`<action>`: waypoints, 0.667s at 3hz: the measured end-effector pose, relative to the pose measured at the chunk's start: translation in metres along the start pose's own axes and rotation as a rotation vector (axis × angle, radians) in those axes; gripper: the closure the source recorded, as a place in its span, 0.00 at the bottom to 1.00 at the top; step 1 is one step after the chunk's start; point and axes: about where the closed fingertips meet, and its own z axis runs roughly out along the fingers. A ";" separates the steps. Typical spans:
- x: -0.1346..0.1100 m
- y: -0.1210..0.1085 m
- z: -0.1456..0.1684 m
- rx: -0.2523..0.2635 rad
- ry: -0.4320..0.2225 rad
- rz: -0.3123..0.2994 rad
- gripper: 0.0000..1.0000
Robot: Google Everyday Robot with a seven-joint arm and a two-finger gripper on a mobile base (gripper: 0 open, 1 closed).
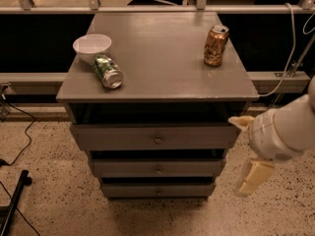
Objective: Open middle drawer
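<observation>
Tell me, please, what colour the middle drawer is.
The middle drawer is grey, camera view; the gripper hangs right of it.

view: single, high front | faces: down at cabinet [157, 58] | range: near | gripper [237, 156]: lower right
</observation>
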 end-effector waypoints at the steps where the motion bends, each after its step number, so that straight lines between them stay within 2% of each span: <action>1: 0.006 0.030 0.068 -0.006 -0.095 -0.065 0.00; 2: 0.024 0.032 0.102 0.075 -0.279 0.001 0.00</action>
